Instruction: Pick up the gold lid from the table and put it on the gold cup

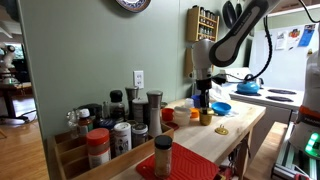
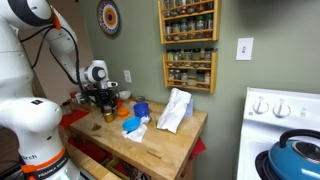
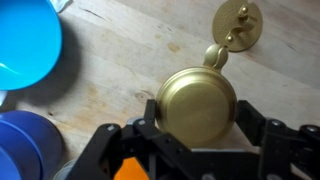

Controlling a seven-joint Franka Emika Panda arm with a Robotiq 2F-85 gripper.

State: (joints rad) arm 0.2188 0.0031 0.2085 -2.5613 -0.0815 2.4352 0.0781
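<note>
Both exterior views soft, low-res, flat indoor light. Wrist view bright; bottom edge blurred. Mild sheen on gold cup [image 3: 195, 103], shadow falls left.

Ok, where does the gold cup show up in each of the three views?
Exterior view: the gold cup stands right of centre, directly under the gripper.
Exterior view: it is left of centre, again just below the gripper.
Wrist view: it fills the centre, seen from above between the fingers.
Shared landmark: the light blue bowl close beside the cup.
</note>
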